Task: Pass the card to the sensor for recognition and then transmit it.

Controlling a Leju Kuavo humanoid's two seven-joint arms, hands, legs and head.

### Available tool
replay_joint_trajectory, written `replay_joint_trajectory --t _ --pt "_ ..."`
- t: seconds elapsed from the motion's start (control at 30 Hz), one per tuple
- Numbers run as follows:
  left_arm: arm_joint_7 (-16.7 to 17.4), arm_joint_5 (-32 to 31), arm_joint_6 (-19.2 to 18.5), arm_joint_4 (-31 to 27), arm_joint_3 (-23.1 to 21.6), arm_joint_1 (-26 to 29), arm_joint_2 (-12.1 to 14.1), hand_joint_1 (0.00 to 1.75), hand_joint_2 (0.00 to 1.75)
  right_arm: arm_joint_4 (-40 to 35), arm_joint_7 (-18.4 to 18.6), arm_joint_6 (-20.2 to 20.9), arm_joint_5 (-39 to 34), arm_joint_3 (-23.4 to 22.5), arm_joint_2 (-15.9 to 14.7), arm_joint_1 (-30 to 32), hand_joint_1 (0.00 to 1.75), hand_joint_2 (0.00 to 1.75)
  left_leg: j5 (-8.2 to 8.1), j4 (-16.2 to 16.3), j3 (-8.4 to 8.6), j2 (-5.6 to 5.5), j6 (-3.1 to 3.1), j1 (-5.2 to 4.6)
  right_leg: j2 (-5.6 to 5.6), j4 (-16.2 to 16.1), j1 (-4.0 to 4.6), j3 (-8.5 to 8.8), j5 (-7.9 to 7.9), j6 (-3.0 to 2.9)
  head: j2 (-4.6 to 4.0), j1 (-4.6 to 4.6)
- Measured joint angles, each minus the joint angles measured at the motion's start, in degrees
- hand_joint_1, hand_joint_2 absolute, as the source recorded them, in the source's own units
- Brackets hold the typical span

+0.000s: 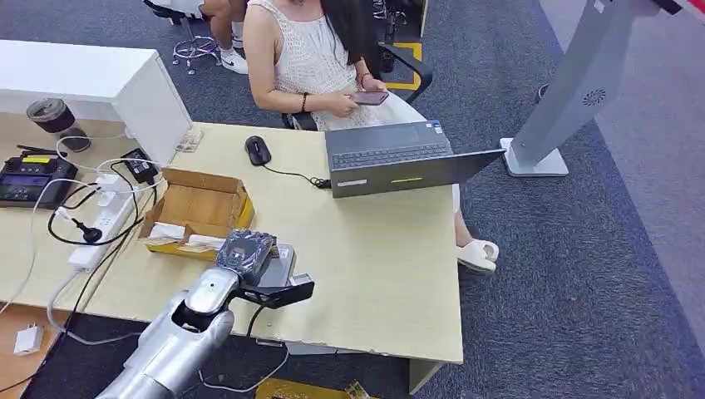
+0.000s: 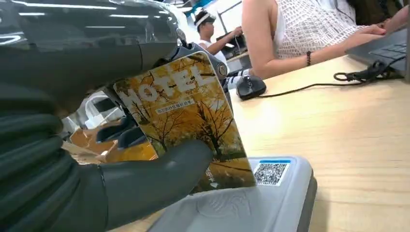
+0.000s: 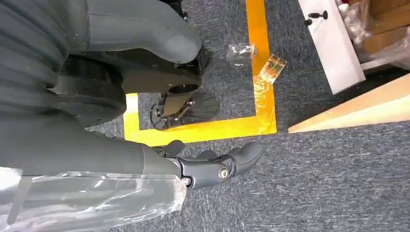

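A card (image 2: 186, 113) printed with autumn trees and the word HOTEL stands tilted over the grey sensor (image 2: 251, 205), its lower edge at the sensor's top face beside a QR sticker. My left hand (image 2: 140, 181) pinches the card between thumb and fingers. From the head view, the left hand (image 1: 245, 252) hovers over the sensor (image 1: 284, 264) near the table's front edge, hiding the card. My right hand (image 3: 101, 96) hangs over the carpet, fingers apart and holding nothing.
An open cardboard box (image 1: 199, 208) sits just behind the sensor. Farther back are a mouse (image 1: 258, 150), a laptop (image 1: 391, 158) and a seated person (image 1: 308, 58) with a phone. A power strip (image 1: 104, 224) and cables lie left. A grey stand (image 1: 574, 83) rises at right.
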Motion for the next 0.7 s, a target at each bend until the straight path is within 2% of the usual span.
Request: replay_joint_trajectory --t 0.33,0.37,0.4,0.43,0.47,0.57,0.7 --pt "0.00 0.07 0.37 1.44 0.00 -0.70 -0.26 1.75 1.75 -0.02 0.02 0.02 0.04 0.00 0.09 0.03 0.00 1.75 0.05 -0.01 0.01 -0.01 -0.01 0.00 0.00 0.00 0.00 0.02 0.01 0.00 0.00 0.00" --pt "-0.20 0.24 3.18 1.55 0.02 -0.76 -0.26 1.75 1.75 0.00 0.02 0.11 0.72 0.00 0.11 0.08 0.00 1.75 0.10 -0.01 0.00 0.00 -0.02 0.00 0.01 0.00 0.00 0.00 0.04 0.01 0.00 -0.02" --pt "-0.46 -0.20 10.85 0.63 0.37 -0.85 0.42 1.75 1.75 0.00 -0.04 0.17 0.98 0.00 0.11 0.19 0.00 1.75 0.16 -0.01 -0.04 0.00 -0.05 0.02 0.00 0.02 0.01 -0.05 0.12 0.00 0.00 -0.02" --pt "-0.55 -1.80 15.55 -0.86 0.85 -1.29 1.20 1.75 1.75 0.00 -0.11 0.26 1.09 0.00 0.11 0.21 0.00 1.75 0.20 -0.01 -0.07 0.00 -0.10 0.03 0.00 0.03 0.01 -0.06 0.13 -0.01 0.00 -0.02" --pt "-0.44 -3.40 18.56 -1.85 1.26 -1.64 1.73 1.75 1.75 0.00 -0.11 0.26 1.44 0.00 0.11 0.21 0.00 1.75 0.20 -0.01 -0.08 0.00 -0.10 0.03 0.00 0.04 0.01 -0.06 0.13 -0.01 0.00 -0.02" --pt "-0.48 -5.70 24.36 -4.05 3.11 -3.31 3.93 1.75 1.75 0.00 -0.02 0.28 2.05 0.02 0.13 0.17 0.00 1.75 0.21 -0.01 -0.08 0.01 -0.12 0.05 0.01 0.05 0.01 -0.09 0.17 -0.07 0.00 -0.02" --pt "-1.70 -5.99 26.67 -4.50 6.14 -7.38 7.29 1.75 1.75 0.02 0.31 0.37 2.80 0.09 0.15 0.13 0.00 1.75 0.30 -0.02 -0.12 -0.03 -0.20 0.08 0.00 0.09 0.02 -0.15 0.18 -0.09 0.00 -0.02"
